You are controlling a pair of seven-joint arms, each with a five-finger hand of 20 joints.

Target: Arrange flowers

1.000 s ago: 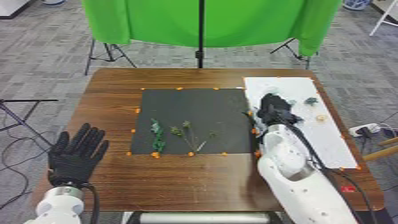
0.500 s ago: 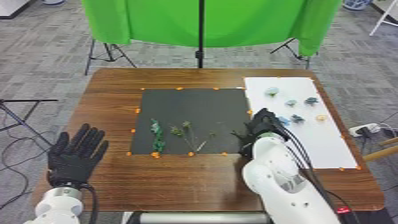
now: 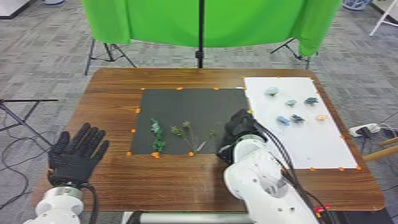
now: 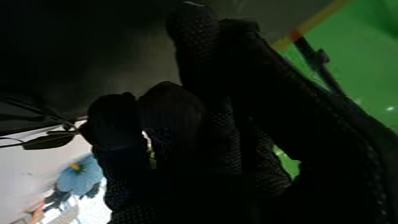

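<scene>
Over the right edge of the dark mat (image 3: 194,105) in the head view is my right hand (image 3: 240,127). In the right wrist view, my right hand (image 4: 204,145) is curled, with a thin leafy stem (image 4: 51,141) pinched at its fingers; the stem's other end is hidden. Green leaves (image 3: 158,136) lie at the mat's left, beside thin stems (image 3: 188,134). Several small flower heads (image 3: 298,118) rest on the white sheet (image 3: 315,150); a blue flower (image 4: 81,175) lies beyond my glove. My left hand (image 3: 75,154) is flat and open, left of the mat.
Orange markers (image 3: 155,155) line the mat and sheet edges. The brown table (image 3: 164,185) surrounds them. Behind it are a green cloth (image 3: 213,27) and a black stand (image 3: 200,55). Cables run along my right arm.
My right hand has moved left and toward the near side, off the white sheet to the mat's right edge, uncovering the blue flowers. My left hand has stayed still.
</scene>
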